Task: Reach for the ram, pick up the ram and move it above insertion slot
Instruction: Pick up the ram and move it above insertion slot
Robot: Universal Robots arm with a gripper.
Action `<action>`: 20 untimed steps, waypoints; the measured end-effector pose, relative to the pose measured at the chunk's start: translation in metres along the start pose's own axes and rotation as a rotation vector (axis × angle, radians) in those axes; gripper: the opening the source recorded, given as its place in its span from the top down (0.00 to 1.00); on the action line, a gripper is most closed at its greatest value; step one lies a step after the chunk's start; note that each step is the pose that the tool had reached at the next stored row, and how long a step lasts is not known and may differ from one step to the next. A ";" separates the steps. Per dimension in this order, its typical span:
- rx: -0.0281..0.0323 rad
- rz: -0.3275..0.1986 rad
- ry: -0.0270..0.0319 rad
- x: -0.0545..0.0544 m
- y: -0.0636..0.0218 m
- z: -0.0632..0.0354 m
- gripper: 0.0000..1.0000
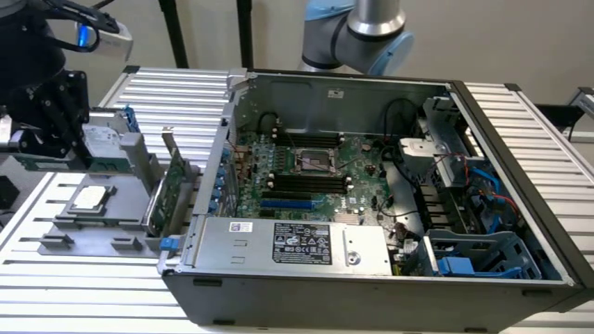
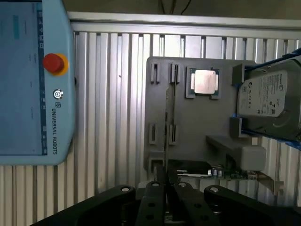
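The ram (image 1: 55,165) shows as a green strip, partly hidden by the black gripper (image 1: 49,149); from the wrist it is a thin edge (image 2: 165,141) pinched between the narrow fingers (image 2: 155,190). The arm hangs over the grey holder tray (image 1: 93,240), well apart from the open computer case (image 1: 519,174). An expansion card (image 1: 172,195) stands between them.

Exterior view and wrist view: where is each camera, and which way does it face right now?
Exterior view: off the arm, raised, looking down into the open computer case; the arm's joint shows behind the case, the gripper at the exterior view's left.
Wrist view: on the wrist, looking down past the gripper onto the gray tray.
Both show: tray, processor, expansion card.
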State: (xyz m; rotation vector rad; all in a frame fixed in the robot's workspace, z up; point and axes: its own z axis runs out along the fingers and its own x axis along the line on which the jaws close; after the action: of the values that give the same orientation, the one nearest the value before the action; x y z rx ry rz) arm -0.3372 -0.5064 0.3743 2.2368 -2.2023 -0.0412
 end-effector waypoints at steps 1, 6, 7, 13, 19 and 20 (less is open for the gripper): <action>0.0000 0.000 -0.0001 0.000 -0.0037 -0.0023 0.86; 0.0000 0.000 -0.0003 0.000 -0.0241 -0.0113 0.86; 0.0000 0.000 -0.0003 0.000 -0.0283 -0.0127 0.86; -0.0001 0.000 -0.0005 0.000 -0.0549 -0.0190 0.86; 0.0000 0.000 -0.0024 0.000 -0.0816 -0.0218 0.86; -0.0001 0.000 -0.0029 0.000 -0.0862 -0.0221 0.86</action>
State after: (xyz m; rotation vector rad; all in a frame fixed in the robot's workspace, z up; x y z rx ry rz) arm -0.2505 -0.5055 0.3947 2.2381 -2.2038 -0.0445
